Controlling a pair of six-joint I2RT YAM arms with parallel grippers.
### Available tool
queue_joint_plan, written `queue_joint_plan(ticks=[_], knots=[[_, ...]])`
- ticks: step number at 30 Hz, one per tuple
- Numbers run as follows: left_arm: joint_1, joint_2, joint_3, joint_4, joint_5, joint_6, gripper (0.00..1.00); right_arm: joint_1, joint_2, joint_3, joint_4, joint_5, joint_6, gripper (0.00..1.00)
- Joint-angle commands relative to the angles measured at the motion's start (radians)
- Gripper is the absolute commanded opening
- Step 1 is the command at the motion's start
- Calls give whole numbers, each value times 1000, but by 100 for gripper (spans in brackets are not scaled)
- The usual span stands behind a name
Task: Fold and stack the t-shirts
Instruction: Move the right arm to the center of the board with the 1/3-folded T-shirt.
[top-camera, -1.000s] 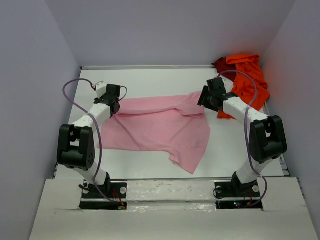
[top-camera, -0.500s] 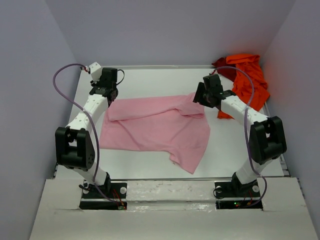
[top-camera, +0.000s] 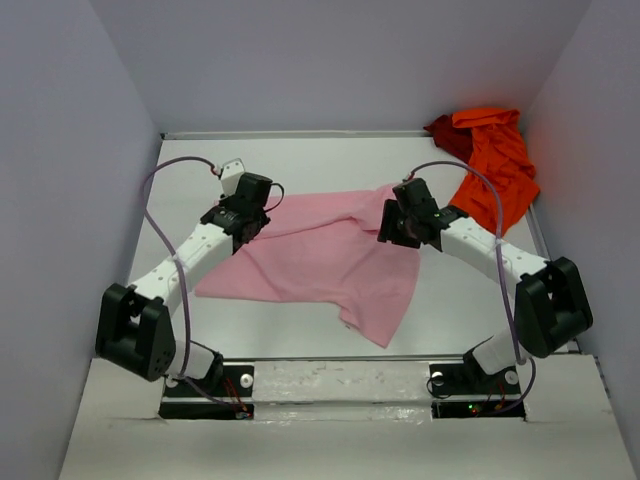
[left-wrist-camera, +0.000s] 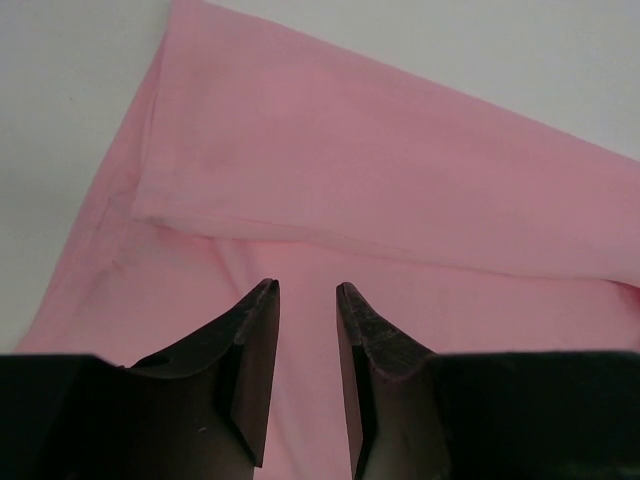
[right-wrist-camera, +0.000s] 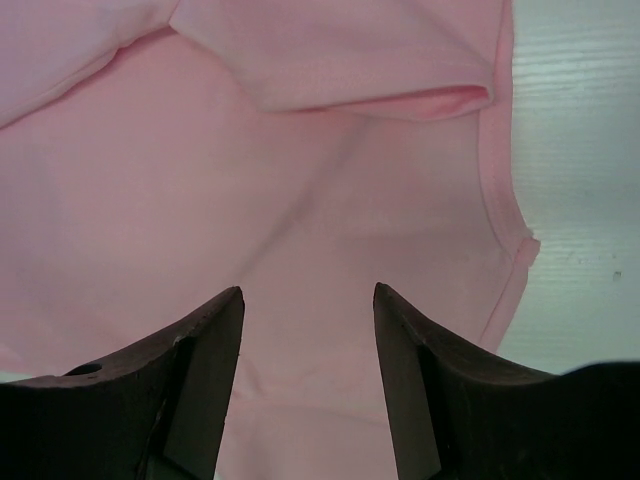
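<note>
Since half a second ago the left hand (left-wrist-camera: 306, 290) has swung in from the far-left edge to over the spread pink cotton t-shirt (top-camera: 320, 255), whose far-left corner has not moved. Its fingers are slightly parted and hold nothing. The right hand (right-wrist-camera: 308, 295) has come nearer, open and empty. The shirt lies mid-surface (top-camera: 300, 160), and a crumpled orange t-shirt (top-camera: 495, 150) sits in the far-right corner.

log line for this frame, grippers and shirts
left gripper: open, above pink t-shirt | right gripper: open, above pink t-shirt | pink t-shirt: spread, far edge folded over | orange t-shirt: crumpled, far right corner
</note>
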Motion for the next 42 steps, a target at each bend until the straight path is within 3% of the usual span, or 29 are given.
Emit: queue_joint_plan(ticks=[1, 9, 13, 23, 34, 42], knots=[[-9, -200, -48, -64, -5, -14, 40, 25, -104, -39, -45, -30, 41, 60], [-35, -370, -142, -228, -4, 7, 40, 119, -225, -122, -142, -86, 103, 58], [-37, -442, -188, -218, 44, -14, 40, 203, -285, -146, -225, -90, 153, 57], [-43, -325, -71, -213, 54, 36, 40, 263, -386, -217, -366, -78, 178, 57], [-58, -268, -110, -110, -7, 78, 40, 263, -40, -99, -184, 83, 65, 56], [-63, -65, 71, -79, -42, 67, 39, 184, 145, 227, -144, 140, -35, 55]])
